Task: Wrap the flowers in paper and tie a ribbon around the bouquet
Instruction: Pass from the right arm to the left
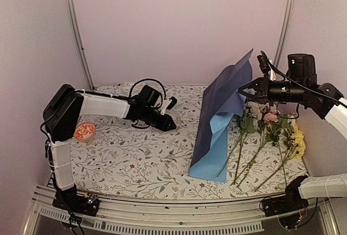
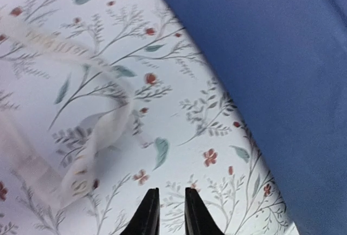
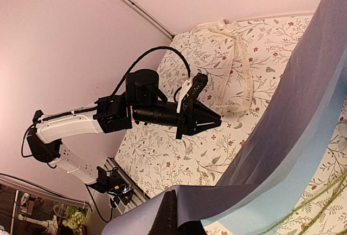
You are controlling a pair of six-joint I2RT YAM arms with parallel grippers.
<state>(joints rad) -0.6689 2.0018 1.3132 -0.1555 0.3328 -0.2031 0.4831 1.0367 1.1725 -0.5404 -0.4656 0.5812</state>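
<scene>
— Lifting the sheet is the step in hand: the right gripper, upper right of the overhead view, is clamping one edge of the paper and holding it up like a sail.
— And the flowers?
— Lying at lower right on the tablecloth, just beside the raised sheet, not yet covered. Next, I'm judging, the sheet is needing to fold over the stems.
— Left gripper?
— Hovering centre left, tips slightly apart, gripping nothing. The ribbon is lying loose at the left of its view.
— Counts?
— One sheet, one ribbon, one bunch of at least four stems, two arms.
</scene>
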